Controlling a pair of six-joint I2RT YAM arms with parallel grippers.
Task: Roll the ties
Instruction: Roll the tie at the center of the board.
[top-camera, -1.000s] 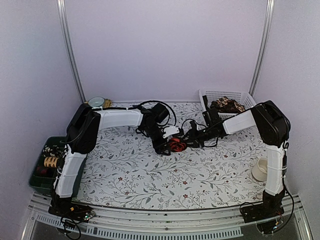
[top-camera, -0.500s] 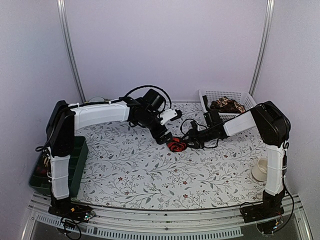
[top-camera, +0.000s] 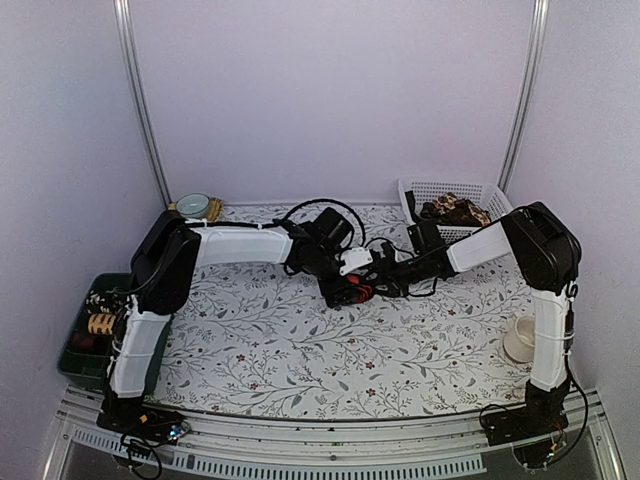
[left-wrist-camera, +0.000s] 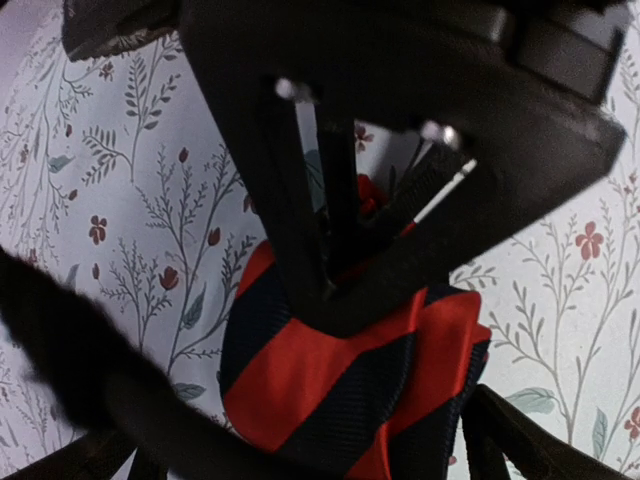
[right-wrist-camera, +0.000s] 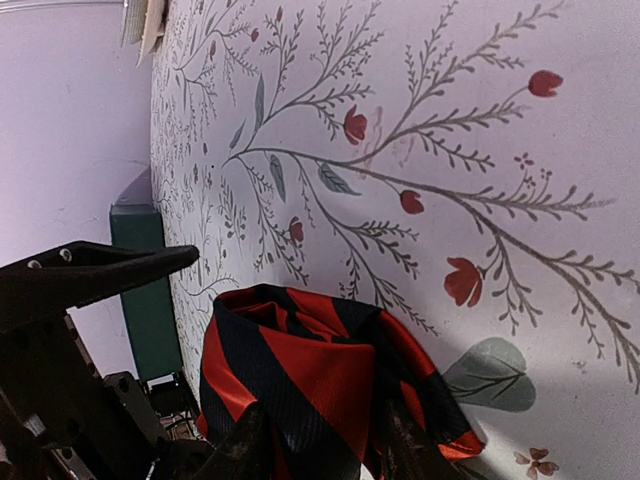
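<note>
Left end effector (left-wrist-camera: 310, 445) stands wide apart, jaws straddling the red-and-black striped tie (left-wrist-camera: 330, 385), no contact that I can make out; right end effector (right-wrist-camera: 320, 445) is clamped on the coil's fabric from its right side; tie lies as a loose coil on the flowered counter (top-camera: 300, 350), midway between the two arms. Step in hand, by my reading: secure the roll. To do it well: hold the right pinch firm; close the left squarely across the outer wraps, not the loose edge, so layers cannot spring open.
</note>
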